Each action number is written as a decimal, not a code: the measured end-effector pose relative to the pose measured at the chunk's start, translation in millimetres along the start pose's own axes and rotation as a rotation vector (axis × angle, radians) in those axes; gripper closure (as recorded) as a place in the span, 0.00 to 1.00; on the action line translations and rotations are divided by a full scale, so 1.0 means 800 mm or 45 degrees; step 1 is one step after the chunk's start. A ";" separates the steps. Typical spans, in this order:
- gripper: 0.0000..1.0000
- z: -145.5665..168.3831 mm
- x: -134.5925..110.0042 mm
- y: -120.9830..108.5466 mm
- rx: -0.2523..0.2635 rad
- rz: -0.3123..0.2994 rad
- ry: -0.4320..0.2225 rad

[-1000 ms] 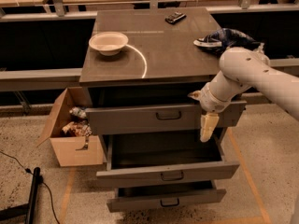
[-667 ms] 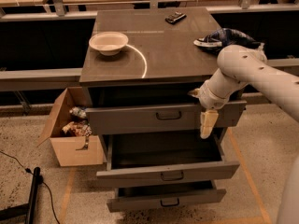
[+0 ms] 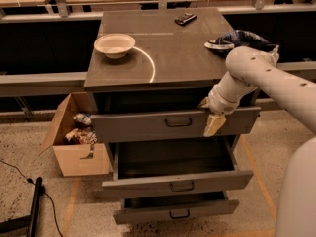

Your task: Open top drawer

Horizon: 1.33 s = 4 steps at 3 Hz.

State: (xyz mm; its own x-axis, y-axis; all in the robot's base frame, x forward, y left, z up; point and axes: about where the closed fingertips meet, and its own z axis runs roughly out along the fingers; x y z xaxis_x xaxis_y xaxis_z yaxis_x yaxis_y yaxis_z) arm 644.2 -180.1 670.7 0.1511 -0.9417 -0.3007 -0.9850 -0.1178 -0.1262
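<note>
The top drawer (image 3: 148,126) is the wide grey one just under the cabinet top, with a small dark bail handle (image 3: 177,123) at its centre. Its front stands a little out from the cabinet, with a dark gap above it. My gripper (image 3: 215,124) is at the right part of this drawer's front, to the right of the handle, hanging down over the panel's upper edge. My white arm (image 3: 256,73) reaches in from the right.
The middle drawer (image 3: 177,181) is pulled far out and the bottom drawer (image 3: 177,212) is also out. On the cabinet top are a white bowl (image 3: 114,45), a dark remote (image 3: 185,19) and a blue-and-white bundle (image 3: 237,39). A cardboard box (image 3: 79,157) stands at the left.
My gripper has moved slightly down and left along the top drawer's front. The drawer itself shows no clear movement.
</note>
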 end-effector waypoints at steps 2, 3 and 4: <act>0.62 0.005 -0.006 0.005 -0.044 -0.003 0.001; 0.39 -0.018 -0.023 0.016 -0.075 -0.014 -0.050; 0.15 -0.041 -0.038 0.032 -0.105 0.008 -0.099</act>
State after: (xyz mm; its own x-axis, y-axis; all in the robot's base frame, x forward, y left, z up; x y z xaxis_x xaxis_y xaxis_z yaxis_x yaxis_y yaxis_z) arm 611.7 -165.0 707.6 0.1478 -0.9157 -0.3738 -0.9890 -0.1406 -0.0465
